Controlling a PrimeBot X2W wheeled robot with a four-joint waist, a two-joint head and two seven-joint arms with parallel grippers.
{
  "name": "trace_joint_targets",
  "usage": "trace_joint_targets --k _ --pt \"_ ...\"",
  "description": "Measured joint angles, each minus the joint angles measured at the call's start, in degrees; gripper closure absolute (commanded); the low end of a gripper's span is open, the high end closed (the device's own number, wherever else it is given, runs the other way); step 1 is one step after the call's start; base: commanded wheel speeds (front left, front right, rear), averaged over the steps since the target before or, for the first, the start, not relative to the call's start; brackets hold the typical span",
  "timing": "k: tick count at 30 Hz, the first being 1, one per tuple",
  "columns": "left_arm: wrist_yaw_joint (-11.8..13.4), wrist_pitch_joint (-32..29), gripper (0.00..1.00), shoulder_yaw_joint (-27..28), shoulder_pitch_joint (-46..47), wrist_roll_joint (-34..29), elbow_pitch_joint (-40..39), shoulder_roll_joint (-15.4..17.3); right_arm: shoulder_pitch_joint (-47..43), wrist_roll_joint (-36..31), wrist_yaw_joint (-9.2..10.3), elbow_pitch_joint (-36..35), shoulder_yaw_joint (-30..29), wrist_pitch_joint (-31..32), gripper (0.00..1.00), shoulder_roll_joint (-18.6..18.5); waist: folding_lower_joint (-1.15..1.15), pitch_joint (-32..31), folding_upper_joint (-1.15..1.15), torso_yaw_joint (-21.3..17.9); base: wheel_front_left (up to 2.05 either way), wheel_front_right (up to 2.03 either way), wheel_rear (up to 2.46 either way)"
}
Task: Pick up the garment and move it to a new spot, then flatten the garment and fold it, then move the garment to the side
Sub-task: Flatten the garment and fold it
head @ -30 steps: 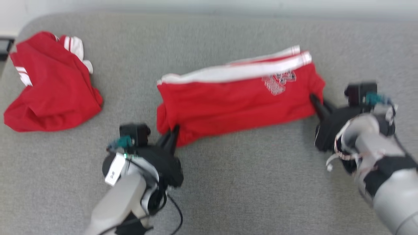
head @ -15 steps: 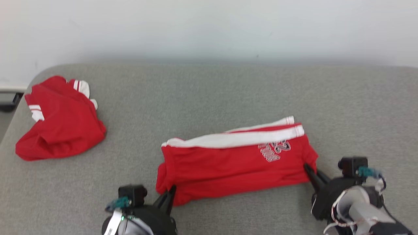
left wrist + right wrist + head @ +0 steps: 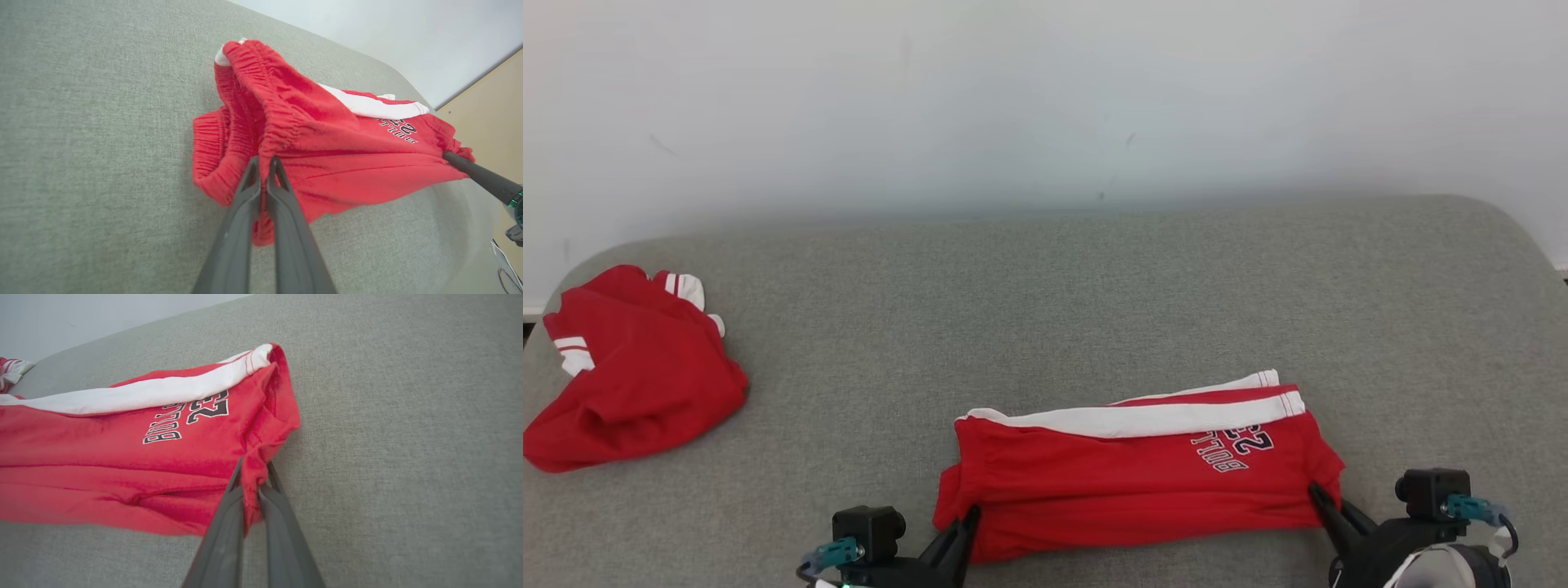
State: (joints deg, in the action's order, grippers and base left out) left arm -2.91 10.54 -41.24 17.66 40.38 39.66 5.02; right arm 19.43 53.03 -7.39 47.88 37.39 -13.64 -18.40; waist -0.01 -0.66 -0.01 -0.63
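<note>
The garment [image 3: 1127,474] is a pair of red shorts with a white side stripe and dark lettering, folded lengthwise and stretched out near the front of the grey surface. My left gripper [image 3: 968,516] is shut on its waistband end [image 3: 265,139], seen up close in the left wrist view with my left gripper [image 3: 263,161] pinching the elastic. At the opposite end my right gripper [image 3: 1316,492] is shut on the leg hem, and in the right wrist view my right gripper [image 3: 253,467] has red cloth pinched between its fingers. The garment [image 3: 122,457] sags slightly between both grips.
A second red garment [image 3: 625,384] with white stripes lies crumpled at the far left of the grey cushion [image 3: 1054,310]. A pale wall [image 3: 1045,98] rises behind the cushion. The cushion's rounded right corner [image 3: 1515,237] is at the back, by the wall.
The head camera has tilted up, so everything sits lower in the picture and the wall shows. Both grippers stay shut on the garment's two ends, which now looks more taut and straight.
</note>
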Motion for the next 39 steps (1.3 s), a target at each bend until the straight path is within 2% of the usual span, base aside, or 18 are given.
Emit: trace_joint_targets --k 13,14,15,16,17,23,29,33,39 --pt "1.9 -3.53 1.0 -0.09 -2.2 1.02 0.2 0.22 -1.51 0.07 0.94 -1.63 0.83 0.64 1.0 0.13 0.01 0.44 0.01 -0.37 0.0 0.0 0.0" --pt "1.9 -3.53 0.87 0.08 -2.2 1.12 0.08 0.22 -1.51 0.08 1.18 -1.66 0.87 1.03 1.0 0.14 0.01 0.49 0.01 -0.32 0.0 0.0 0.0" --pt "2.21 -3.52 0.57 0.51 -2.2 1.58 -0.12 0.24 -1.53 0.12 1.41 -1.87 0.9 1.3 0.89 0.15 0.01 0.49 0.01 -0.25 0.0 0.0 0.0" --pt "2.45 -3.48 0.0 0.82 -2.2 1.58 -0.24 0.37 -1.57 0.38 1.42 -2.08 0.71 1.3 0.17 0.15 0.02 0.37 0.01 -0.24 0.0 0.0 0.0" --pt "2.58 -3.46 0.0 1.16 -2.21 1.58 -0.56 0.57 -1.64 0.62 1.42 -2.35 0.47 1.34 0.0 0.14 0.01 0.27 0.01 -0.25 0.0 0.0 0.0" --pt "3.22 -2.35 0.0 1.94 -2.31 1.6 -4.1 1.65 -2.72 1.33 1.44 -5.32 -0.49 1.53 0.0 -0.69 0.02 -0.17 0.01 -0.43 0.0 0.0 0.0" --pt "4.46 -0.91 0.0 2.85 -3.66 1.58 -7.76 3.21 -2.82 1.57 2.44 -8.78 -1.43 1.02 0.0 -1.91 0.01 -0.71 0.01 -0.69 0.0 0.0 0.0" --pt "5.83 1.05 0.0 4.33 -4.49 1.4 -11.13 4.46 -3.43 1.0 4.12 -11.73 -2.46 0.43 0.0 -3.04 0.01 -1.15 0.01 -0.83 0.0 0.0 0.0" --pt "8.55 2.78 0.0 5.69 -4.76 -2.36 -14.84 6.67 -3.9 -1.2 6.34 -16.49 -4.05 -0.51 0.0 -4.3 0.01 -1.86 0.01 -1.06 0.0 0.0 0.0"
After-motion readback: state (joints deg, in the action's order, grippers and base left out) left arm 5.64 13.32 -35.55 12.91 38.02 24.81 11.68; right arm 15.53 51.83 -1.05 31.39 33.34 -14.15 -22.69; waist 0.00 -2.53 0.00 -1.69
